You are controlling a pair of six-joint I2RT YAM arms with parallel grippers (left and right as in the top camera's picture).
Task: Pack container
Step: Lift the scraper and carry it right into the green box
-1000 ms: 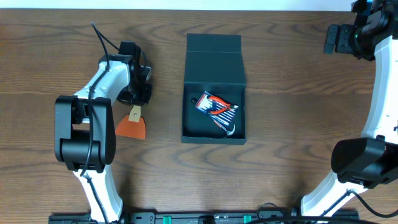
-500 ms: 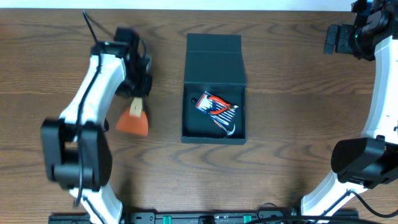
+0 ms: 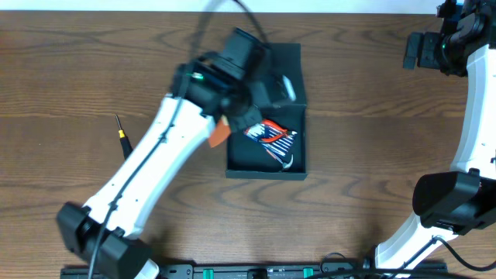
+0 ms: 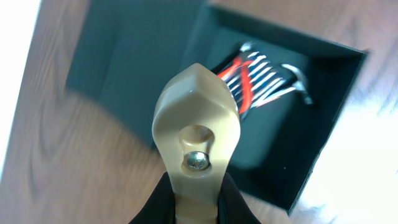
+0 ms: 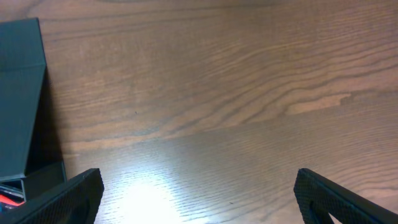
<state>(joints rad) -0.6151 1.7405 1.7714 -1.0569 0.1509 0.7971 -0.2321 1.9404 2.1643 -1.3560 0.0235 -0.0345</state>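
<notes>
Centrally on the wooden table sits the container, its flap lid folded open and lying flat on the far side; inside the box lies a red, white and blue bundle with a bit of bare metal at one end, though what it is exactly I cannot tell.

The left arm reaches in from the near left, its wrist over the box's far left corner; the left gripper is clamped on the beige handle of a scraper, a dark finger pressing on either side of it; overhead, the scraper's orange blade shows just outside the box's left wall, above the table; whether it touches the wall cannot be made out.

The right gripper hangs at the far right corner, well apart from the box; its fingers are spread wide with nothing between them, bare wood below.

A small black-and-yellow tool lies on the table, well to the left.
</notes>
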